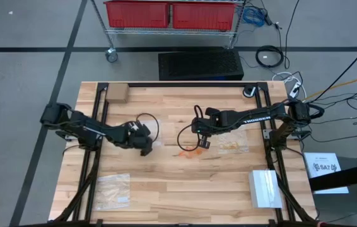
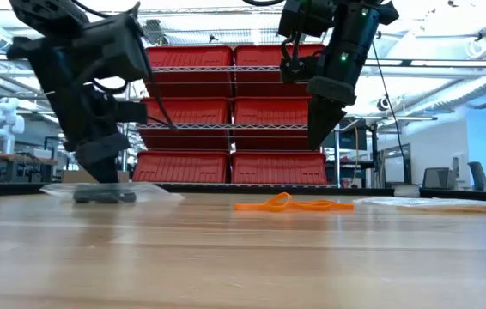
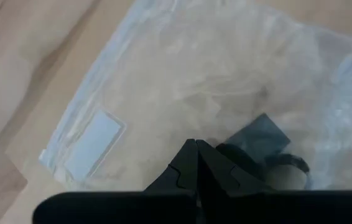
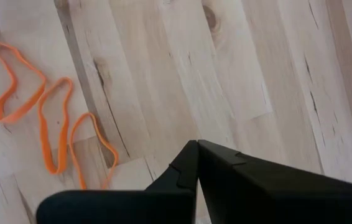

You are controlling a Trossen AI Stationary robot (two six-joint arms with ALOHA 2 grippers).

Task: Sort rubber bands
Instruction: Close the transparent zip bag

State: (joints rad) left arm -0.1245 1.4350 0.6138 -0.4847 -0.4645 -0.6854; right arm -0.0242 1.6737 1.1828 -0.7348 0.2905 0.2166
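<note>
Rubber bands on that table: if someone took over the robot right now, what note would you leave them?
Left end effector: shut, tips down on a clear plastic bag left of the table's centre; black bands lie there. Whether it grips anything, I cannot tell.
Right end effector: shut, empty, raised above the wooden table beside the orange rubber bands.
Yellow-tan bands lie on a second clear bag to the right of the orange ones.
Done: black and yellow-tan appear grouped at bags.
Left: three orange bands loose on bare wood; an unused bag waits at the near left corner.
</note>
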